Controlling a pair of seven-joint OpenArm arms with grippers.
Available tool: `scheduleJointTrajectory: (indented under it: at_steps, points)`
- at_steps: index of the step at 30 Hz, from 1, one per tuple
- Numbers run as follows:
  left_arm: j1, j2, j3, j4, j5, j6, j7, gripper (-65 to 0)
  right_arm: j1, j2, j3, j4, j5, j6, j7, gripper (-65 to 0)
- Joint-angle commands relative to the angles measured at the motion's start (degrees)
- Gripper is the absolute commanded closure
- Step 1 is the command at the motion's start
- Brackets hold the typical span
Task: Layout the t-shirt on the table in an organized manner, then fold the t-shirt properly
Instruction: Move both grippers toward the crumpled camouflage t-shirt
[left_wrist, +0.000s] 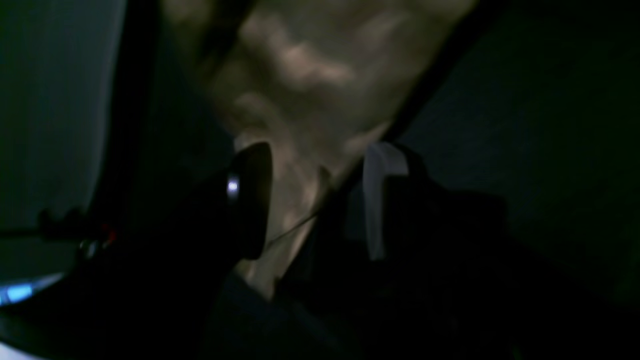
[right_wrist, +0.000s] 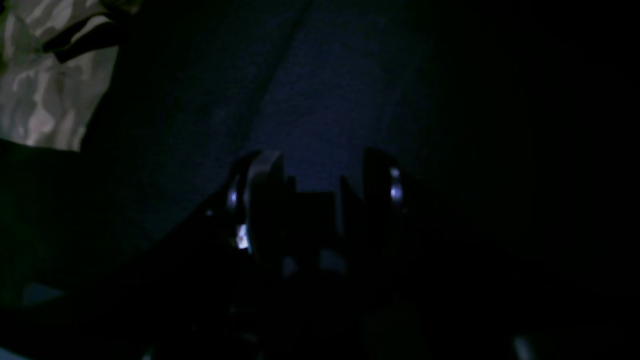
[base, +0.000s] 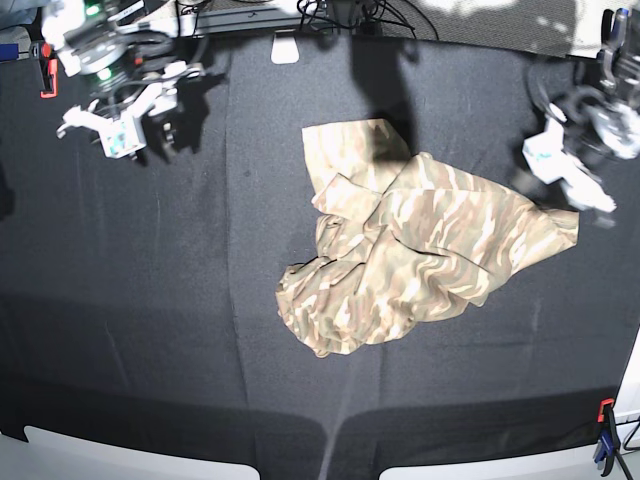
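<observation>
— Black jaws first: how does the left gripper stand?

— Spread apart. In the left wrist view one dark finger sits left of centre and the other, with a pale strip on it, right of centre. Camouflage fabric of the t-shirt shows in the gap and fans out toward the top of the frame. The picture is dim and blurred, so I cannot tell whether either finger touches the cloth. Nothing is clamped.

— And the right gripper?

— Released too. In the right wrist view its two dark fingers stand apart at the middle of the frame with only the bench, covered in black cloth, between them. A patch of the t-shirt shows far off in the upper left corner of that frame.

— Where do they sit in the base view?

— The left gripper is at the right edge, upper half, just beside the shirt's right-hand corner. The right gripper is at the upper left, well apart from the garment.

— The shirt itself?

— The t-shirt lies crumpled a little right of centre on the bench, in tan, beige and olive streaks, bunched at its lower left and creased across the middle. An arm's shadow falls over its upper edge.

— Anything at the rim?

— A red clamp at upper left, a red and blue clamp at lower right.
</observation>
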Motion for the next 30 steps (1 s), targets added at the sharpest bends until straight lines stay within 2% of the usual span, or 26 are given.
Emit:
scheduleJointTrajectory:
  at_steps: [1,8,18,20,23,25,27,30]
  points:
    - [-1.25,-1.03,0.15,0.48,-0.33,0.85,-0.68,-27.9,-0.13,-0.22,0.28,0.94,0.39,-0.20,1.31,-25.4]
    - [-7.69,-1.01,5.18,-7.34,-0.55,0.87,0.39,-27.9,-0.13,-2.56,0.31,0.94,0.42,-0.20,1.51,-25.4]
    - [-8.13,-0.98,7.67,-9.99,-0.57,1.09,-0.09,-27.9,1.79,-2.69,0.28,0.96,0.42,-0.20,3.15,-25.4]
    - [-8.33,-0.90,7.67,-9.97,-0.57,1.51,-0.09,-24.1,2.10,-2.67,0.28,0.96,0.81,-0.20,3.21,-25.4]
    - [-8.59,-0.87,7.67,-9.97,-0.57,1.92,-1.46,-13.1,2.80,-2.67,0.22,0.96,4.59,0.24,2.89,-25.4]
    - [-8.57,-0.87,7.67,-9.97,-0.59,1.77,-4.24,-6.3,4.07,-2.69,0.20,0.94,6.56,2.78,2.84,-25.4]
    - [-8.57,-0.87,7.67,-9.97,-0.59,1.75,-8.55,0.0,5.99,-2.67,-0.13,0.94,7.06,6.93,2.67,-25.4]
    - [-8.57,-0.85,7.67,-9.97,-0.81,1.75,-14.51,0.0,9.97,-2.67,-2.03,0.87,3.61,13.68,0.74,-25.4]
